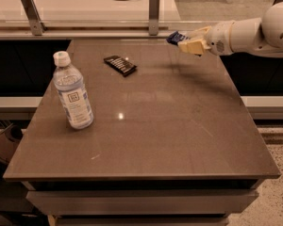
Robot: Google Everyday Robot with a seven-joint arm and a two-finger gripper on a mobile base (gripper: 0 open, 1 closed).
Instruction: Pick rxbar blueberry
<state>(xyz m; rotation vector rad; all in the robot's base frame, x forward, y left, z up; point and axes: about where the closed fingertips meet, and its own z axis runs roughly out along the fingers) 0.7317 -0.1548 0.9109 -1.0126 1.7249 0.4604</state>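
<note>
camera view | tool (188, 43) clamped on rxbar blueberry (175, 36) | bar juts past fingertips, apparently clear of table (179, 126)

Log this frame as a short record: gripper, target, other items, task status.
gripper: over the table's far right corner, closed on the rxbar blueberry
rxbar blueberry: in the gripper, apparently raised off the table
water bottle: upright, left side
dark bar: flat, far side, left of centre
status: bar grasped

End effector (186, 42) holds rxbar blueberry (175, 36) above table (146, 140).
</note>
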